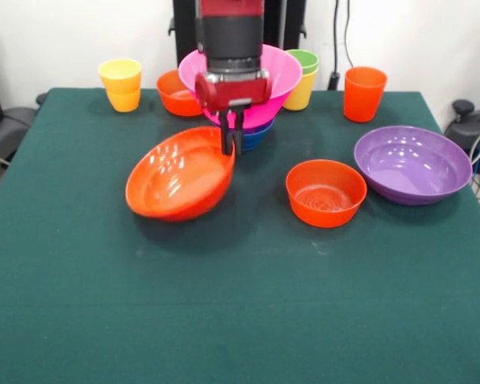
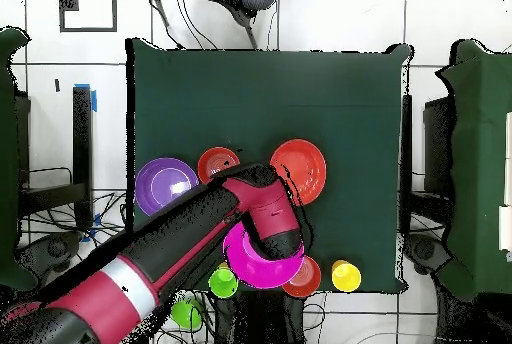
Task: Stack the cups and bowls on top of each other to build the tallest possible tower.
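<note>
My gripper [image 1: 230, 146] is shut on the right rim of the wide orange bowl [image 1: 180, 174], which is tilted with its near side on the table; it also shows in the overhead view [image 2: 300, 170]. Right behind it the big pink bowl [image 1: 276, 76] sits on the small blue bowl [image 1: 254, 139]. A small orange bowl [image 1: 174, 94] stands left of the pink one. Another small orange bowl [image 1: 326, 192] and the wide purple bowl [image 1: 412, 164] stand to the right. Yellow cups [image 1: 122, 84] are at the far left. A green cup [image 1: 305, 60] sits in a yellow cup [image 1: 299, 92]. The tall orange cup [image 1: 364, 93] stands at the far right.
The green cloth table [image 1: 240, 304] stretches open toward the camera. In the overhead view my arm [image 2: 160, 260] crosses over the pink bowl [image 2: 262, 258] and hides the gripper. Cables and chair bases lie beyond the table edges.
</note>
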{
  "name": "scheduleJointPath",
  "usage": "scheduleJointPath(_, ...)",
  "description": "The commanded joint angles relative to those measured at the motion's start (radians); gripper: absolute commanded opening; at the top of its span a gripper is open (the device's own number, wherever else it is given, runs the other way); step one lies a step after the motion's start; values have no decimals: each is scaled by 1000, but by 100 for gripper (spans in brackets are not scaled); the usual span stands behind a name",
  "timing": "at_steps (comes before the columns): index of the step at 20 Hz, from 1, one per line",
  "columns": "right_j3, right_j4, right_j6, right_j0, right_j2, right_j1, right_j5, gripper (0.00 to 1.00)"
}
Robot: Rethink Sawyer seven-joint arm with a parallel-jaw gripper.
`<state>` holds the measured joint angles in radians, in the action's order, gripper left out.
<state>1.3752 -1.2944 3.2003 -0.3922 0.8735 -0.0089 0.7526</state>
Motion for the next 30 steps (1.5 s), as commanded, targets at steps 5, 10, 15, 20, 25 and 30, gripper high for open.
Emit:
scheduleJointPath(5,66,-101,-150,-26,-52,-149,35,0)
scheduleJointPath(10,86,-97,-193,-23,-65,-188,7,0)
scheduleJointPath(15,84,-116,-192,-19,-75,-203,-2,0)
scheduleJointPath(20,77,-132,-188,-16,-82,-213,-11,0)
scheduleJointPath(25,60,-160,-165,-22,-68,-229,-10,0)
scheduleJointPath(30,61,-219,-105,-44,-40,-243,19,0)
